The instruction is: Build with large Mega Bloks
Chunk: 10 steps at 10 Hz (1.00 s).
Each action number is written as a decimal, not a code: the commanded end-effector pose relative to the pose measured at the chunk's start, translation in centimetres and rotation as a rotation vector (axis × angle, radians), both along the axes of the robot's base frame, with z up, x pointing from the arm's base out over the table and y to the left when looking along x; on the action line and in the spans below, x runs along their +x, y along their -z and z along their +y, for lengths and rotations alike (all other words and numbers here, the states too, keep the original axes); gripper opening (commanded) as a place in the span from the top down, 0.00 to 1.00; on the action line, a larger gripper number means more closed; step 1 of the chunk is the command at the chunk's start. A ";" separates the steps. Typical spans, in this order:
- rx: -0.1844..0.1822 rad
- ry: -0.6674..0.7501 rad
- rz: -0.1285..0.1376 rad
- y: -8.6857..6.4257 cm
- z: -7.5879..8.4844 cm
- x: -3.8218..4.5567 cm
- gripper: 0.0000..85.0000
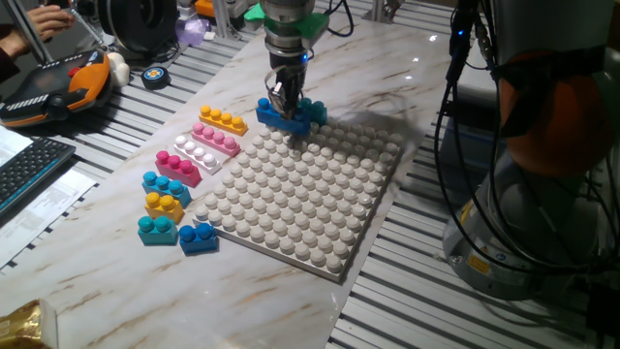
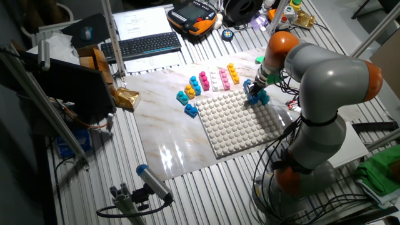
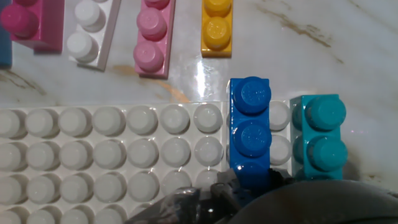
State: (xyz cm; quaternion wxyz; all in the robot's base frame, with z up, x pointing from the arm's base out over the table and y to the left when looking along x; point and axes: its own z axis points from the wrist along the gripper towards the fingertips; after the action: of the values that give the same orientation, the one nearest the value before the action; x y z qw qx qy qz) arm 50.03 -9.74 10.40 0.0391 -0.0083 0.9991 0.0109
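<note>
My gripper (image 1: 284,105) stands upright at the far corner of the grey-white baseplate (image 1: 310,204), shut on a long blue brick (image 1: 274,117) that rests on the plate's edge studs. A teal long brick (image 1: 315,111) lies right beside it on the plate. The hand view shows the blue brick (image 3: 250,124) running up from the blurred fingers, with the teal one (image 3: 320,134) parallel on its right. On the marble beside the plate lie orange-yellow (image 1: 224,120), pink (image 1: 215,138), white (image 1: 199,152) and magenta (image 1: 178,167) long bricks in a row.
A light-blue three-stud brick and short two-stud bricks, yellow (image 1: 164,205), teal (image 1: 157,229) and blue (image 1: 198,237), sit near the plate's left corner. A keyboard (image 1: 24,170), an orange pendant (image 1: 58,87) and a tape roll (image 1: 155,77) lie at the left. The robot base and cables (image 1: 523,194) stand at the right.
</note>
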 end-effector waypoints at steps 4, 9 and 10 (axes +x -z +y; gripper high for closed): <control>0.003 0.011 -0.034 0.0 0.0 0.00 0.99; 0.025 -0.002 -0.042 -0.1 0.2 -0.27 0.99; 0.025 -0.002 -0.040 -0.2 0.4 -0.57 0.99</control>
State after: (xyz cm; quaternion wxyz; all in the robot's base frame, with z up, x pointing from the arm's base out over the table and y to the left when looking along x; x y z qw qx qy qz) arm 49.40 -9.31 10.66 0.0593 -0.0090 0.9980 0.0222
